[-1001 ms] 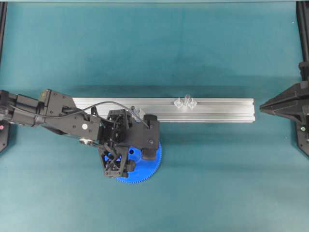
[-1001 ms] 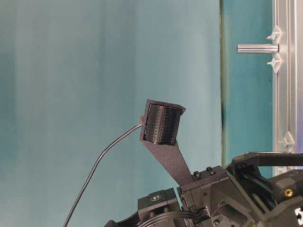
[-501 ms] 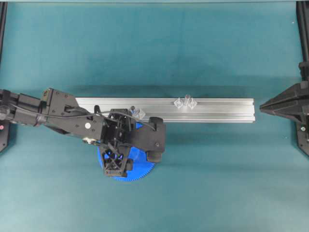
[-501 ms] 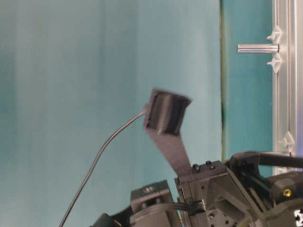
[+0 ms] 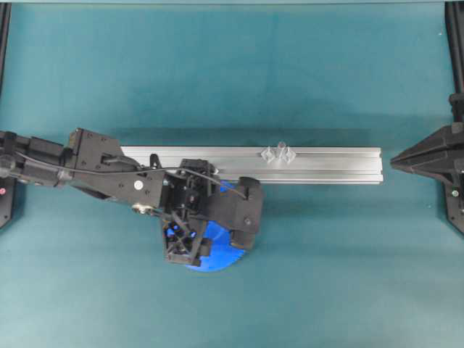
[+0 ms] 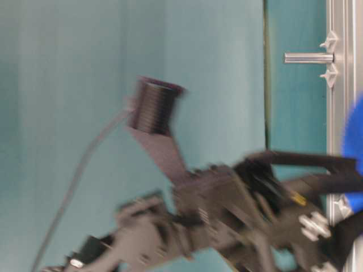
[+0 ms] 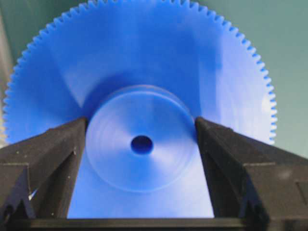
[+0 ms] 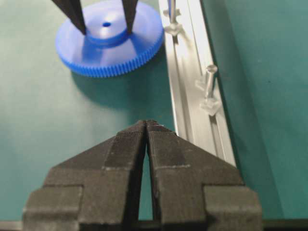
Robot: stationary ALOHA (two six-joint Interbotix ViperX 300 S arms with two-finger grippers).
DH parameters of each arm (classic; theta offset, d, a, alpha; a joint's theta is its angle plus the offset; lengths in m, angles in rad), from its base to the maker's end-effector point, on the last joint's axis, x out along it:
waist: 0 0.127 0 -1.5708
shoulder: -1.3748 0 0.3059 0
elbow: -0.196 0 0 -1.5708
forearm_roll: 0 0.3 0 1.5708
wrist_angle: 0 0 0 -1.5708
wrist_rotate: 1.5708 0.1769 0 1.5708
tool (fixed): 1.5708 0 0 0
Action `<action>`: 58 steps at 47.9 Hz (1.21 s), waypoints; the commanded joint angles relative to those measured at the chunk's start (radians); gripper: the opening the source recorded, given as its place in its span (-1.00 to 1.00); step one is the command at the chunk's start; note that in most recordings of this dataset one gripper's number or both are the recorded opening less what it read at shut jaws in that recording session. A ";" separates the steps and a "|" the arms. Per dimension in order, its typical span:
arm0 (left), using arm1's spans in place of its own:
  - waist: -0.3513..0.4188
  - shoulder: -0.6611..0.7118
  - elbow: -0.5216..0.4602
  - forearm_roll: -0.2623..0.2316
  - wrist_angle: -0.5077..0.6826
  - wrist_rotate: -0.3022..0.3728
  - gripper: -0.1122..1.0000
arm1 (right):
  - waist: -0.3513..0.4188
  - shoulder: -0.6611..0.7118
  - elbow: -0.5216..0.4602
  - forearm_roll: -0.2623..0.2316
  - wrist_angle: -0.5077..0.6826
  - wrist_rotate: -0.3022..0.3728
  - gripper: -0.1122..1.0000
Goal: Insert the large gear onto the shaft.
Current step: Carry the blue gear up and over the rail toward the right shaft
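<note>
The large gear (image 7: 144, 57) is a bright-blue toothed disc. My left gripper (image 7: 141, 144) is shut on its raised hub, one finger (image 7: 53, 154) on each side. In the right wrist view the gear (image 8: 115, 53) hangs a little above the table over its shadow, beside the rail. From overhead the gear (image 5: 217, 255) shows partly under my left gripper (image 5: 221, 228). The shaft (image 5: 281, 150) stands upright on the rail, to the right of the gear and apart from it; it also shows at table level (image 6: 309, 57) and from the right wrist (image 8: 210, 82). My right gripper (image 8: 146, 126) is shut and empty.
The silver aluminium rail (image 5: 326, 165) runs left to right across the teal table. A second pin (image 8: 170, 12) stands on the rail close to the gear; overhead, my left arm hides it. My right gripper (image 5: 395, 161) is parked off the rail's right end.
My left arm has moved to the right along the rail's near side with the gear in its grip, and it is blurred at table level. The right arm has not moved.
</note>
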 commanded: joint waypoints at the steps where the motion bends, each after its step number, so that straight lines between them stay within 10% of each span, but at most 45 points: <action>1: 0.017 -0.055 -0.058 0.002 -0.005 0.006 0.58 | -0.002 0.005 -0.008 -0.002 -0.012 0.008 -0.59; 58: 0.198 0.100 -0.328 0.003 -0.015 0.347 0.58 | -0.005 -0.026 0.012 -0.005 -0.014 0.008 -0.59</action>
